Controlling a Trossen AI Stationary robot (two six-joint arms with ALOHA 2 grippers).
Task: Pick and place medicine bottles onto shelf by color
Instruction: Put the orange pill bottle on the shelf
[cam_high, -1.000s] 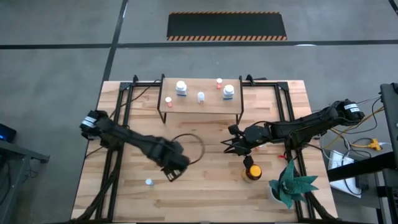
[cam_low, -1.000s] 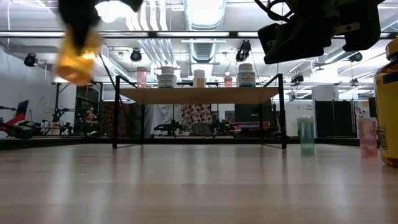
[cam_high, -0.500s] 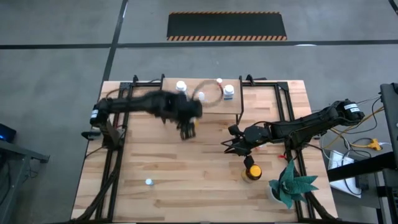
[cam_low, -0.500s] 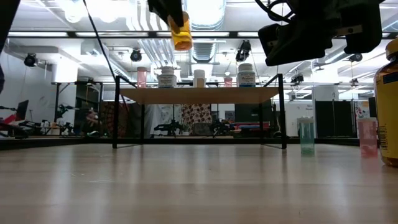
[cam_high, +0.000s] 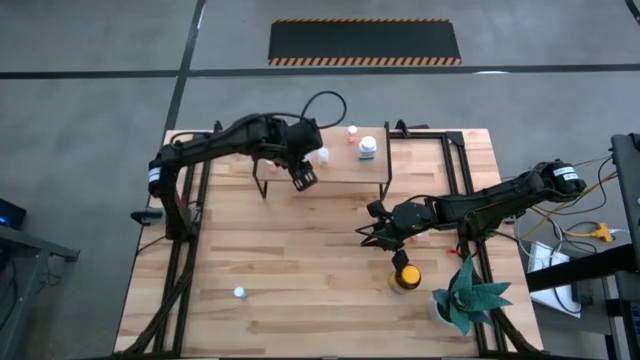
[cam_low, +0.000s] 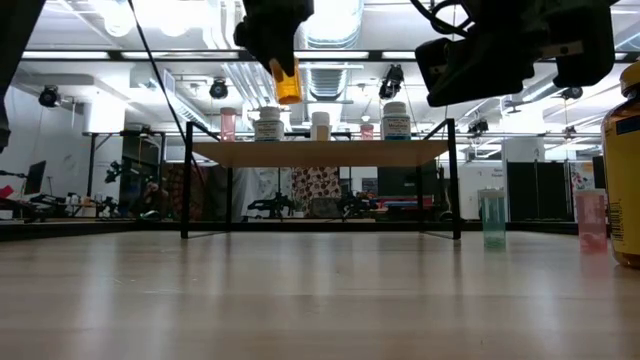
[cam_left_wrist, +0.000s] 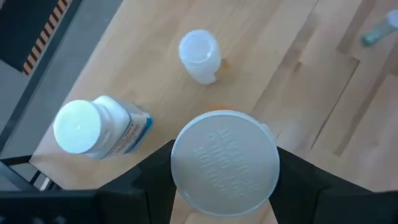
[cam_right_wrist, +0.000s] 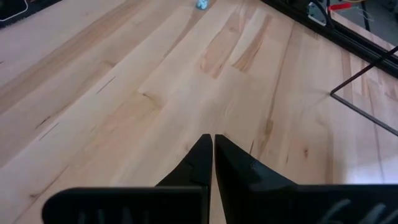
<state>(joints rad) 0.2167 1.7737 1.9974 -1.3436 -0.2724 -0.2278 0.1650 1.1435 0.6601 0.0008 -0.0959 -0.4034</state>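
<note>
wooden worktop (cam_high: 300, 260): left hand (cam_high: 303, 178) gripping orange bottle (cam_low: 288, 82) over shelf (cam_high: 345, 172); five bottles sitting on it, two waiting far away; right hand (cam_high: 377, 231) closed, idling.

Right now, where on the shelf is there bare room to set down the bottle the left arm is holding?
The shelf looks bare along its front edge, below the white-capped bottle and the small red-capped vial. Its left half is crowded: the left gripper hangs there gripping the orange bottle, hiding the bottles beneath it.
</note>
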